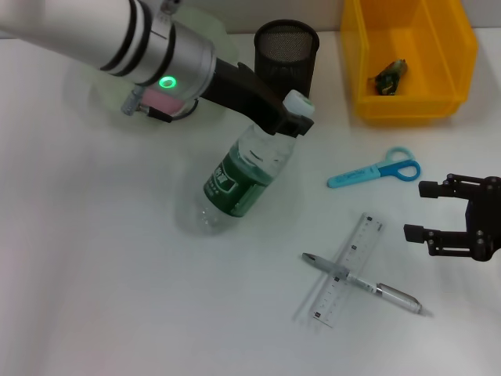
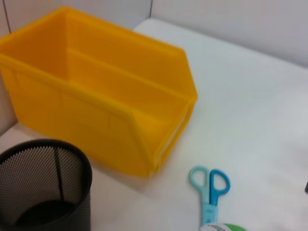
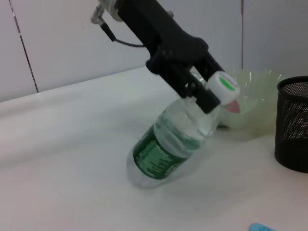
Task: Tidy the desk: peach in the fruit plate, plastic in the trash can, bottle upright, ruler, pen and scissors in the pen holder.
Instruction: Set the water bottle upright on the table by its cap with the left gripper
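1 pen [image 1: 368, 287] | 1 ruler [image 1: 348, 269] | 1 scissors [image 1: 374, 171] | left hand [image 1: 300, 119] grips 1 tilted bottle [image 1: 244, 174] | right hand [image 1: 427, 210] seemingly open

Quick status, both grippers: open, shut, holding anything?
Left gripper: shut on the bottle at its neck, bottle tilted, base on the desk.
Right gripper: open, empty, beside the scissors.

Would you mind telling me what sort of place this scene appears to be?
Probably a staged desk in a lab or test room: a plain white table with pale wall panels behind, stationery such as scissors beside a mesh pen holder, and the left gripper tilting a water bottle.
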### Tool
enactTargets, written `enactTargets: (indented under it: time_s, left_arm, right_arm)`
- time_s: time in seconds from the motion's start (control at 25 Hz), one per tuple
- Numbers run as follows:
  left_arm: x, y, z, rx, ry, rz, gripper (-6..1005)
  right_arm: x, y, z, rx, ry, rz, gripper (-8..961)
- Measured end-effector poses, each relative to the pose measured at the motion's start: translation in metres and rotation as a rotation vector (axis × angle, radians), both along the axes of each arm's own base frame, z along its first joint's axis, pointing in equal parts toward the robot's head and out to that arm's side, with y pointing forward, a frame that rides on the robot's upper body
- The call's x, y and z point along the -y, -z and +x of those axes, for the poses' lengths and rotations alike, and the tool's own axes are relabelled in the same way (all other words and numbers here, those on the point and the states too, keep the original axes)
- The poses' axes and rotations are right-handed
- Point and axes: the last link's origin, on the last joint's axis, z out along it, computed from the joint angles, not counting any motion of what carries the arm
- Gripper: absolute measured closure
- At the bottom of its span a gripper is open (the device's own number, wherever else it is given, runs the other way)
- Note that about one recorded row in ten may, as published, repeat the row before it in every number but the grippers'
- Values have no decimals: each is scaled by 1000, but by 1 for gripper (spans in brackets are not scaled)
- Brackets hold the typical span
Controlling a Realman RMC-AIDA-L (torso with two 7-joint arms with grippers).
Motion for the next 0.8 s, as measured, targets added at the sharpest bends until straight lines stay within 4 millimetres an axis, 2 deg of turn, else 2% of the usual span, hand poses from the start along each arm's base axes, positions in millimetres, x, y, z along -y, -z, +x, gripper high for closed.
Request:
enactTargets:
  time_s: [0.8]
  left_arm:
    - [2,-20,-11,139,66,23,554]
  right_arm:
    - [-1,0,-1,2,-5,2,188]
